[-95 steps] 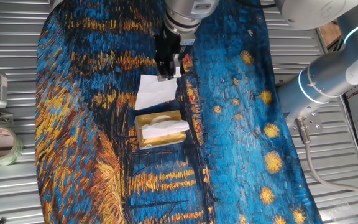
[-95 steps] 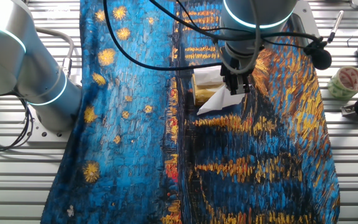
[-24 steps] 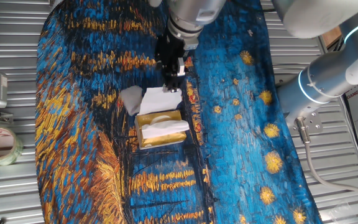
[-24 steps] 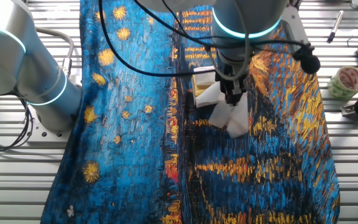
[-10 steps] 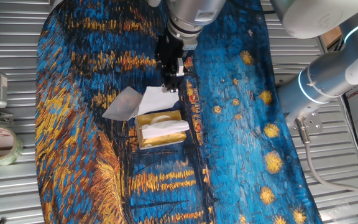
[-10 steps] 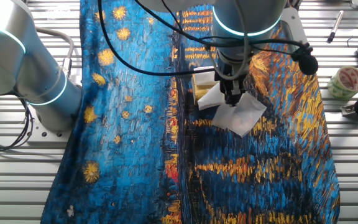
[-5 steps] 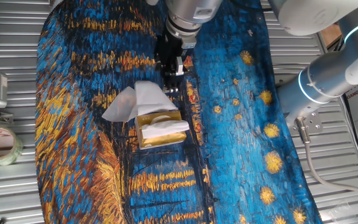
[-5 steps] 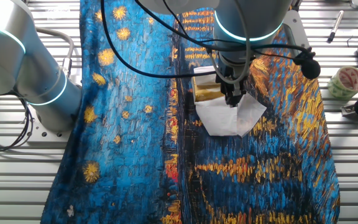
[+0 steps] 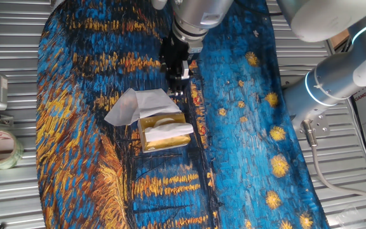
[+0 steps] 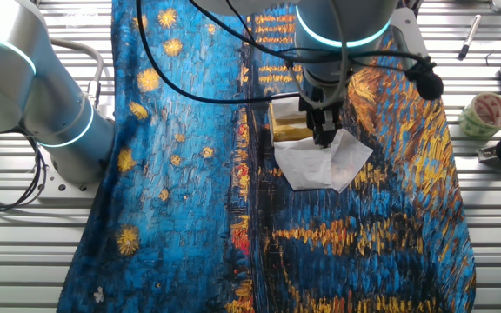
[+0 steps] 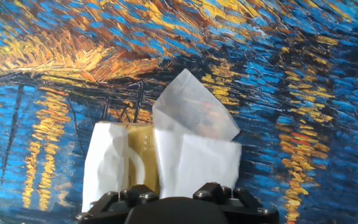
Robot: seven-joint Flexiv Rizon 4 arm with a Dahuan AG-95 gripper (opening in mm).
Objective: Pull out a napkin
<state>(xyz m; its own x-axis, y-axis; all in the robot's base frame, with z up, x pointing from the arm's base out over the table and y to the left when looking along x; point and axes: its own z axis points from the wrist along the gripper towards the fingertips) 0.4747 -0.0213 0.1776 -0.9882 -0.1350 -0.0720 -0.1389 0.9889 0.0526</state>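
Black two-finger gripper (image 9: 176,71) is held well above the thin creased white paper napkin (image 9: 146,102), with its jaws seemingly parted and nothing visibly pinched, though the fingertips are hidden in the hand view. Since a second ago the napkin has been let fall; it is now draped on the painted blue-and-gold tablecloth (image 9: 246,127) against the shiny gold rectangular tissue box (image 9: 164,132), so the pull-out is judged done. The silver arm is posed steeply over the box, wrist pointing down.
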